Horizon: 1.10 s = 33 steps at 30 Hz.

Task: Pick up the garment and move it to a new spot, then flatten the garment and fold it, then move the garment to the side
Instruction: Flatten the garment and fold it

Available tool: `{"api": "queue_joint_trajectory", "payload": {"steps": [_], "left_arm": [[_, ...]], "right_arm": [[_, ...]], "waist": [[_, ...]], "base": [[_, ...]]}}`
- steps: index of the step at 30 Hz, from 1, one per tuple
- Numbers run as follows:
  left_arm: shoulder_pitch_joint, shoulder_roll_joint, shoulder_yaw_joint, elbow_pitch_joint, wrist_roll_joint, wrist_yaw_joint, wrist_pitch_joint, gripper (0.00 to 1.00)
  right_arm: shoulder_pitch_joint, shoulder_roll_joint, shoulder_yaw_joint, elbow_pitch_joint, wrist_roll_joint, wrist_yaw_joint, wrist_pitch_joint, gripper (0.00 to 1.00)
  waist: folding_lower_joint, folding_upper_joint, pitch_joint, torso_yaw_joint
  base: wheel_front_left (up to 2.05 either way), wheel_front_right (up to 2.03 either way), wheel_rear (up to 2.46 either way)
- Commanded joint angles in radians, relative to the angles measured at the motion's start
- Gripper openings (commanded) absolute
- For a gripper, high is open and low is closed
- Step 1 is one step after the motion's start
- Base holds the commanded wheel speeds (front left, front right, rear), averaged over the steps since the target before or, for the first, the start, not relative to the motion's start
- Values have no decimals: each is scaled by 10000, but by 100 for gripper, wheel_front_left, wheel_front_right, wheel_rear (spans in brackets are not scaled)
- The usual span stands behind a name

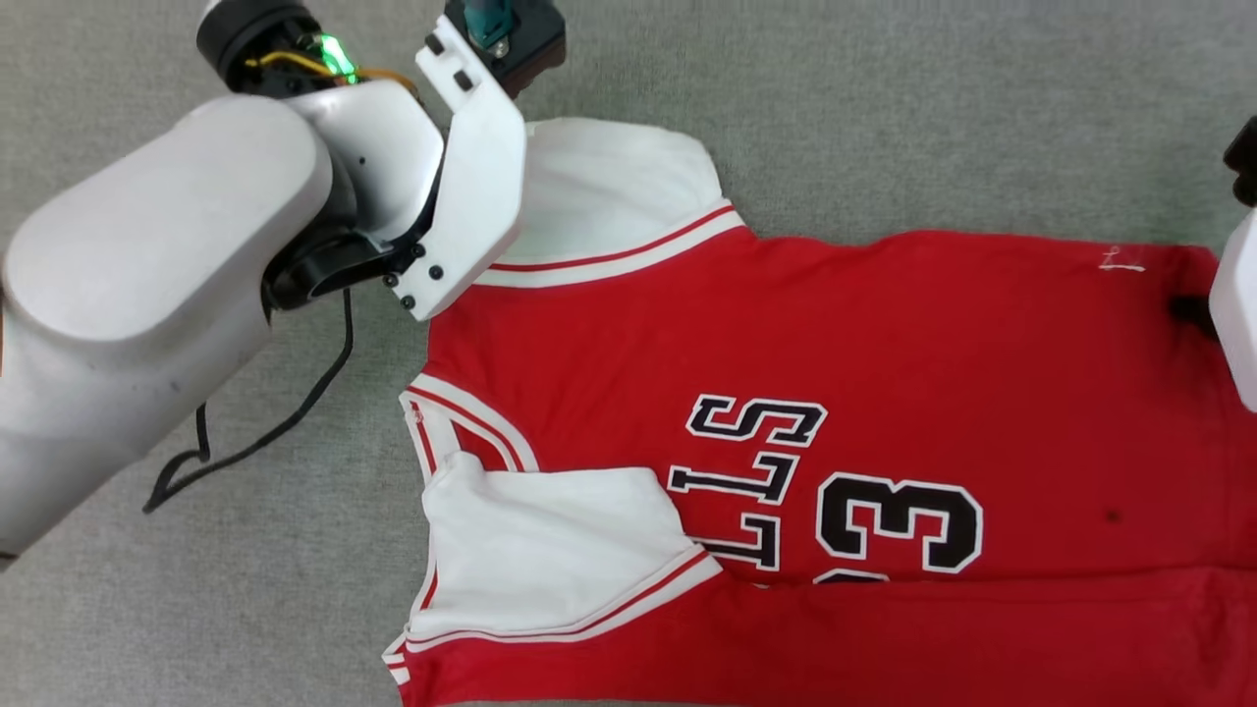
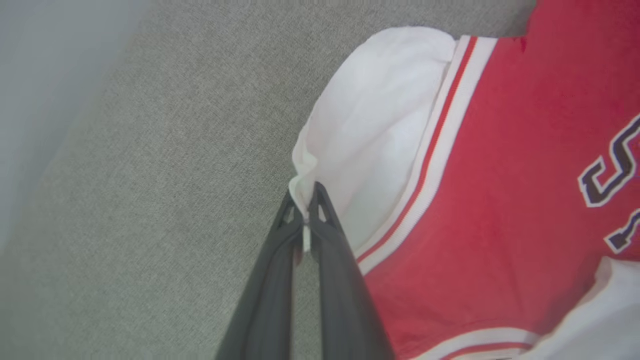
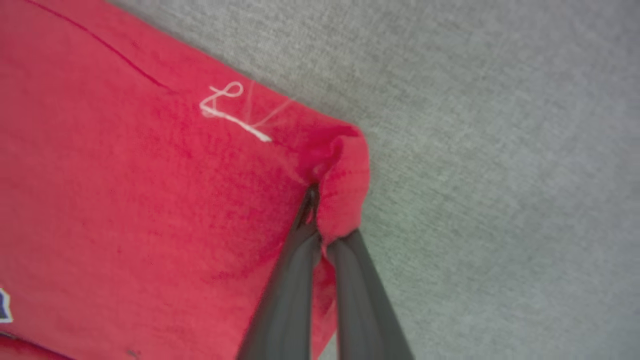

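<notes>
Cloth like this is going to handle limp and light: the garment (image 1: 884, 324), red with white sleeves, is lying spread across the grey woven surface (image 1: 884, 118), its near edge folded up so one sleeve is covering part of the chest lettering (image 1: 756, 481). Nothing fragile here, but it is likely to sag and drag wherever it goes unsupported, so corners and hems are the places to be pinching. The left gripper (image 2: 306, 212) is clamping the outer edge of the far white sleeve (image 2: 370, 125), fingers together with a tuft of white poking between them. The right gripper (image 3: 320, 225) is biting the red hem corner (image 3: 345, 170), bunching it beside a loose white thread (image 3: 230, 112). In the head view, the left arm (image 1: 147, 275) is reaching in at the shoulder end, and the right arm (image 1: 1239, 304) is peeking in at the hem end, well apart.
</notes>
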Motion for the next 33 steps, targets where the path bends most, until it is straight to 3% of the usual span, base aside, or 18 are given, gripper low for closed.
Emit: {"api": "queue_joint_trajectory", "payload": {"steps": [1,13,17,33], "left_arm": [[263,31,-20,42,-84,4,-141,0],[1431,719,-42,-920,-215,4,-433,0],[2510,1123,-45,-1733,-160,4,-331,0],[5865,1861,-43,-2970,2,3,357,0]], "right_arm": [[260,119,226,165,92,-8,-368,0],[1139,-465,664,-152,519,-8,-2572,0],[2186,-712,759,-262,610,-8,-3566,0],[4629,-996,1221,-265,863,-8,-4272,0]], "waist": [[0,0,-504,-104],[0,0,-2556,-175],[0,0,-3361,-61],[0,0,-4138,24]], "base": [[0,0,0],[0,0,0],[0,0,0],[0,0,0]]}}
